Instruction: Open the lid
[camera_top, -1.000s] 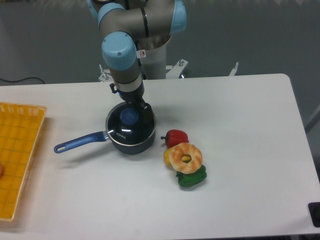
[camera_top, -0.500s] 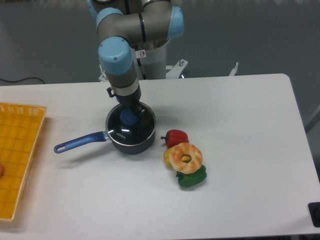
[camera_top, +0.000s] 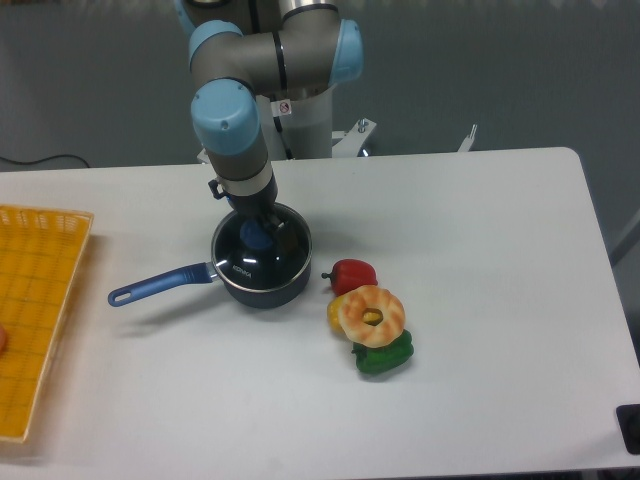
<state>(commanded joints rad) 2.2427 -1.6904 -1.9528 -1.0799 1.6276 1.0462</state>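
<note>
Claw lowered onto the knob of the lid

The lid (camera_top: 262, 250) is seated on one saucepan (camera_top: 255, 275) on the counter (camera_top: 480, 260). Whether the claw (camera_top: 256, 234) is closed on the knob (camera_top: 259, 237) cannot be told. Glass is judged stiff, slippery and fragile; the knob is the hold. One doughnut (camera_top: 373, 315), three peppers and one basket (camera_top: 35, 310) are counted.

Dark blue saucepan (camera_top: 262, 268), seemingly light-blue-knobbed lid (camera_top: 262, 250).
</note>
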